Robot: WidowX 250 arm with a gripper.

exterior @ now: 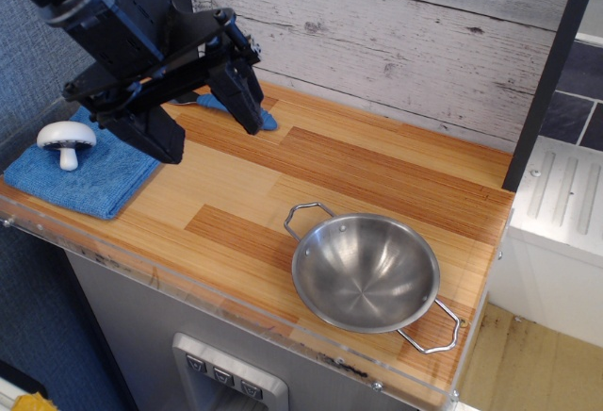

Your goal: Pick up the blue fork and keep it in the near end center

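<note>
The blue fork (268,119) lies on the countertop at the far left, near the back wall. Its blue handle shows on both sides of one black finger, and its silver end shows dimly behind the gripper. My gripper (213,142) is open, its two black fingers (240,100) spread wide, hovering just in front of and over the fork. It holds nothing. The near end center (221,260) is the striped wood strip along the clear acrylic edge.
A folded blue cloth (89,185) with a white mushroom (66,140) on it lies at the left edge. A steel bowl (366,270) with wire handles stands at the near right. A white plank wall (396,34) backs the counter.
</note>
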